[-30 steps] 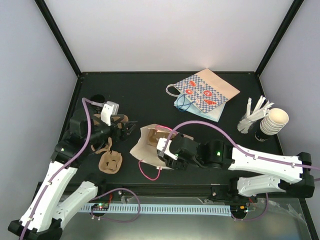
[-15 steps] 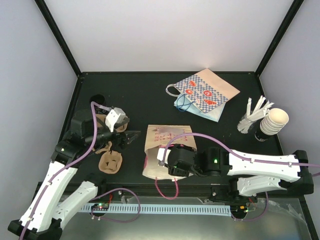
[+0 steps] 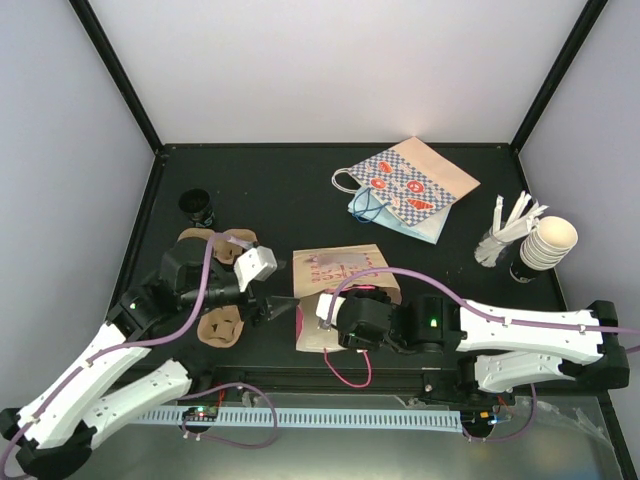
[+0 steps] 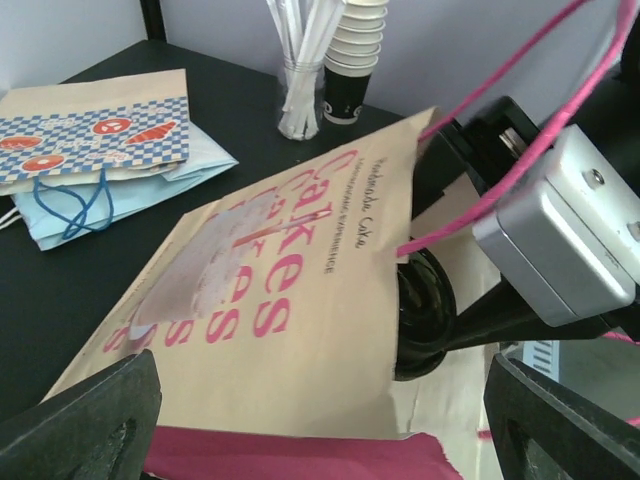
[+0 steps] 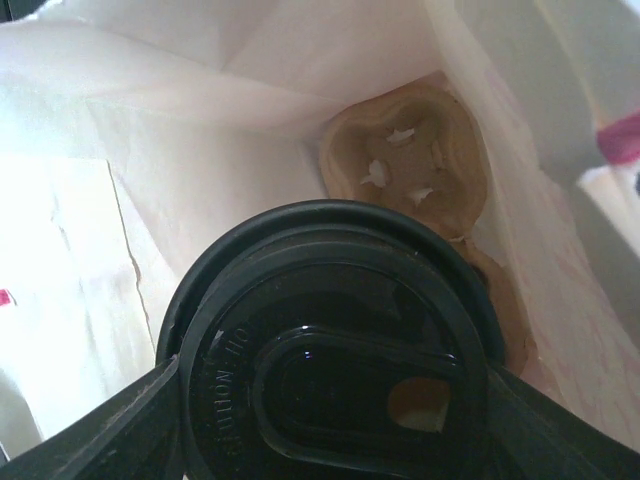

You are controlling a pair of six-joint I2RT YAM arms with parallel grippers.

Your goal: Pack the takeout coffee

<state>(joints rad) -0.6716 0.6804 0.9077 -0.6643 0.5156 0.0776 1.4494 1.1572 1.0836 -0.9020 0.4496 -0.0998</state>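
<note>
Gripping the coffee (image 5: pixel 330 330) by its black lid, the right pincer (image 5: pixel 330 430) is inside the bag (image 4: pixel 280 290), which lies on its side. The cup's axis runs along the pincer's reach, base first. The carrier (image 5: pixel 405 160) lies ahead and deeper. The left pincer (image 4: pixel 320 420) stands wide and empty beside the bag.

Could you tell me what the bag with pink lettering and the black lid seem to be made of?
Bag: matte tan paper, judging by its creases and folds. Lid: likely moulded plastic, glossy black, with raised lettering and a sip hole.
</note>
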